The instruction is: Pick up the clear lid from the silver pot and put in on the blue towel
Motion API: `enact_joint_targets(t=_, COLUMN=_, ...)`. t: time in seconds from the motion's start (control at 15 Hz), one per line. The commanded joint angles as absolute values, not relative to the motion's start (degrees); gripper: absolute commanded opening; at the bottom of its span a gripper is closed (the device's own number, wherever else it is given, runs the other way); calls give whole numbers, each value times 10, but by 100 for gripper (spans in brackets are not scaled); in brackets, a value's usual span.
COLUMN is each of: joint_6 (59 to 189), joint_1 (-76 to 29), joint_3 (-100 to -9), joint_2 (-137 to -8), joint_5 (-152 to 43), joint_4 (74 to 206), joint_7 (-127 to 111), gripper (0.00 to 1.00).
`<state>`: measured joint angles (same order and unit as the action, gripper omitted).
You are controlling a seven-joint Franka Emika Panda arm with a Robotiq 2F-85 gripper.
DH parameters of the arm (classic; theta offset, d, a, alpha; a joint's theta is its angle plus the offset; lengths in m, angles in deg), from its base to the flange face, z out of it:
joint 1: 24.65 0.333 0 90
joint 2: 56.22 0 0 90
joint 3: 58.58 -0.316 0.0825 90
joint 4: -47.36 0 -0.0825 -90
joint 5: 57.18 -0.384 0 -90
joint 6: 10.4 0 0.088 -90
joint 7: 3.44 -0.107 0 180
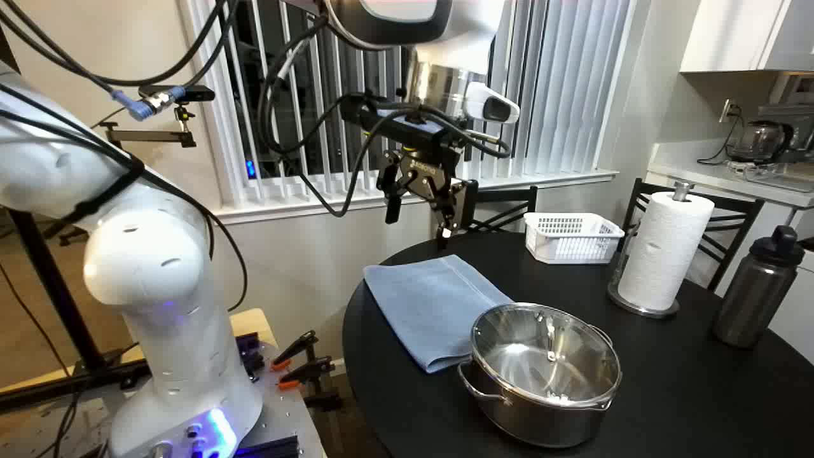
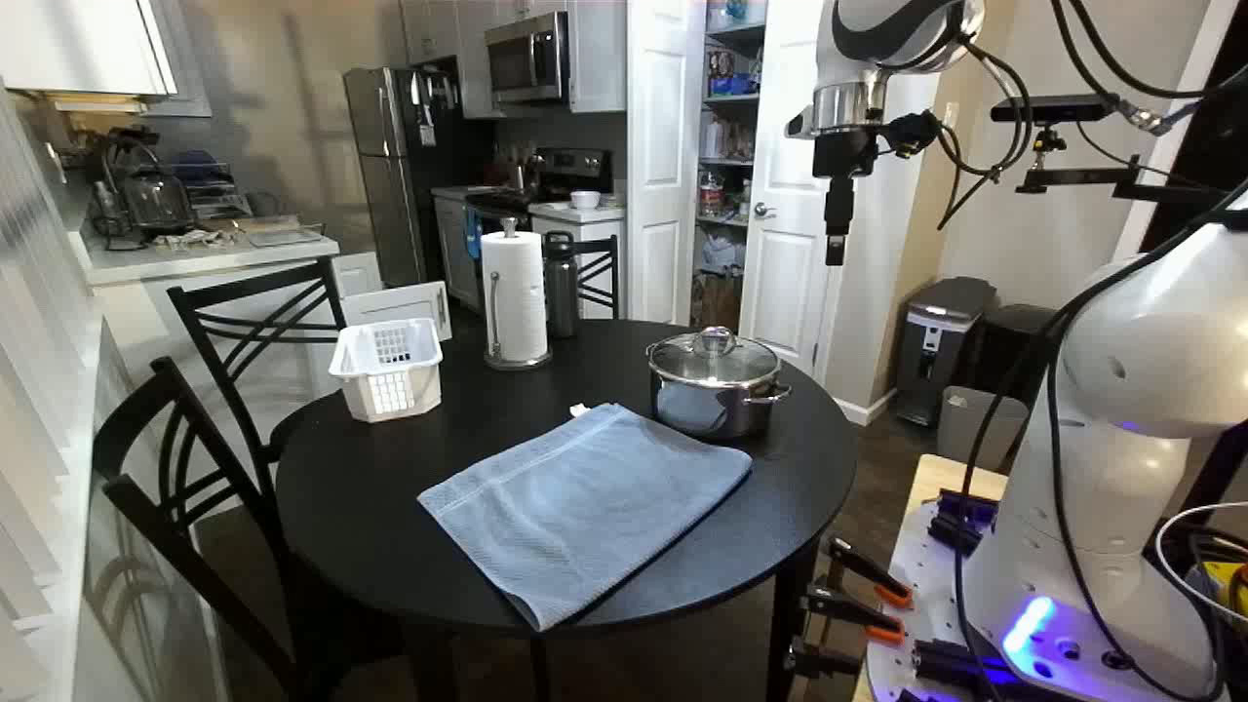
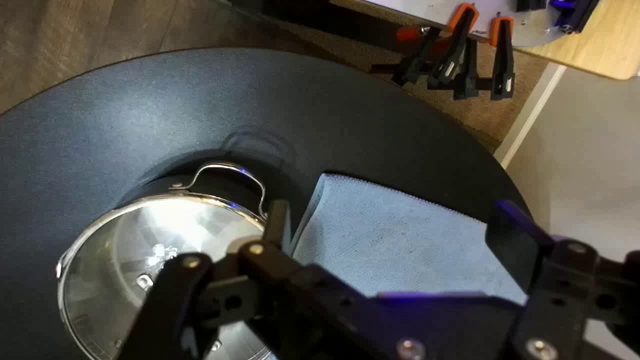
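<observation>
The silver pot (image 1: 540,423) stands on the black table, also in an exterior view (image 2: 697,409), with a side handle showing in the wrist view (image 3: 227,166). The clear lid (image 1: 521,356) lies on top of the pot; its round knob shows in an exterior view (image 2: 715,340). The lid is partly hidden by a finger in the wrist view (image 3: 110,270). The blue towel (image 1: 432,305) lies flat beside the pot, also in an exterior view (image 2: 595,497). My gripper (image 1: 418,226) is open and empty, high above the table. Its fingers are wide apart in the wrist view (image 3: 395,227), with the towel below.
A white basket (image 1: 572,238), a paper-towel roll (image 1: 666,251) and a metal bottle (image 1: 757,292) stand on the black table (image 2: 351,526), beyond the pot and towel. Black chairs (image 2: 253,351) stand around it. Clamps (image 1: 305,362) sit at the robot base's edge.
</observation>
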<state>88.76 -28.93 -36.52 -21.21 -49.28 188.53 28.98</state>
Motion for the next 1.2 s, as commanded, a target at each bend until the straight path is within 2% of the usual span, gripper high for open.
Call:
enact_joint_targets(t=0.0, joint_6=888, joint_1=-301, joint_3=-375, joint_2=-215, joint_5=-498, joint_4=1885, joint_7=295, gripper=100)
enact_joint_targets(t=0.53, joint_6=888, joint_1=-301, joint_3=-375, joint_2=-215, joint_5=-498, joint_4=1885, joint_7=295, gripper=100)
enact_joint_targets(t=0.87, joint_6=1128, joint_1=-290, joint_3=-339, joint_2=-332, joint_5=-522, joint_4=1844, joint_7=306, gripper=100)
enact_joint_targets(t=1.13, joint_6=1212, joint_1=-275, joint_3=-319, joint_2=-417, joint_5=-578, joint_4=1818, joint_7=400, gripper=100)
